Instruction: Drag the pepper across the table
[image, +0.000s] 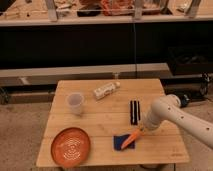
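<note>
The pepper (130, 139) is an orange, elongated thing lying near the front edge of the wooden table (100, 125), right of centre. Its left end rests against a blue item (120, 142). My white arm comes in from the right and bends down to the table. My gripper (140, 131) is at the arm's lower end, right at the pepper's upper right end and touching or nearly touching it. The arm's end hides the contact itself.
An orange plate (71, 146) lies at the front left. A clear plastic cup (75, 103) stands at the left. A white bottle (106, 90) lies on its side at the back. Two black parallel bars (134, 112) lie just behind the gripper.
</note>
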